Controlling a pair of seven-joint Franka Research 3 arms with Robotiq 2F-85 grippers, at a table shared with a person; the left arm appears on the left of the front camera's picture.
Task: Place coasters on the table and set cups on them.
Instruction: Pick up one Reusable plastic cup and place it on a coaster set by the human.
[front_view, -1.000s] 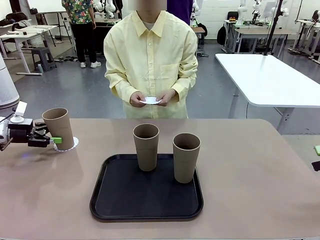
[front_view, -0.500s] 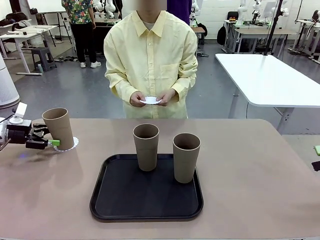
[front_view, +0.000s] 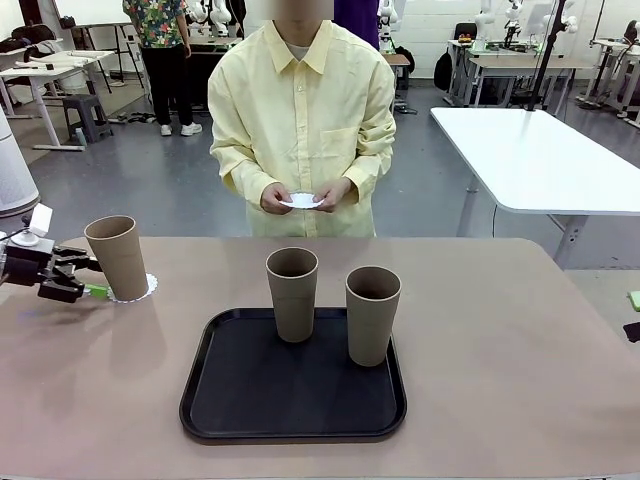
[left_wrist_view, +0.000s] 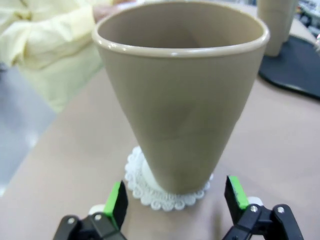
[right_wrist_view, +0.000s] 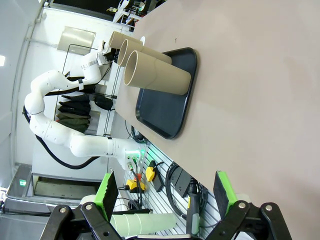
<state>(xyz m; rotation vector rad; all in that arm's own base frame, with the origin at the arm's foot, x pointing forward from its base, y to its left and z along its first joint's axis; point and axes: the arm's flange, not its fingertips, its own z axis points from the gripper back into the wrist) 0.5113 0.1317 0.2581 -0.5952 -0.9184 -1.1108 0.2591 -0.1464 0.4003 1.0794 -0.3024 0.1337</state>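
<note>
**Left hand open at a cup already on its coaster**

Front view: at the bench's (front_view: 500, 360) left edge the left hand (front_view: 92, 277) sat low with its jaws apart. The first cup (front_view: 118, 257) stood right at its fingertips, on the side toward the middle of the bench. That cup was upright on a lacy white coaster (front_view: 144, 289), long axis vertical and wide mouth up. At mid-bench a black tray (front_view: 215, 400) carried the second cup (front_view: 292, 293) and the third cup (front_view: 372, 314). Both were upright, side by side with a gap between them, and nothing showed inside either. At the far side, the person (front_view: 300, 110) pinched a spare coaster (front_view: 301, 201) by its edges in the fingers of both hands at waist height.

Left wrist view: up close, the first cup's narrow base sat on the coaster, with scalloped edge peeking out around it. The green pads (left_wrist_view: 118, 200) flanked that base, one on each side, and both were clear of the cup's wall. What showed of the cup's inside looked empty. Beyond it lay a corner of the tray with another cup on it.

Right wrist view: the right hand (right_wrist_view: 165, 192) gaped wide and held nothing, well apart from the tray. The picture was rolled, so the tray's cups ran sideways across it.
</note>
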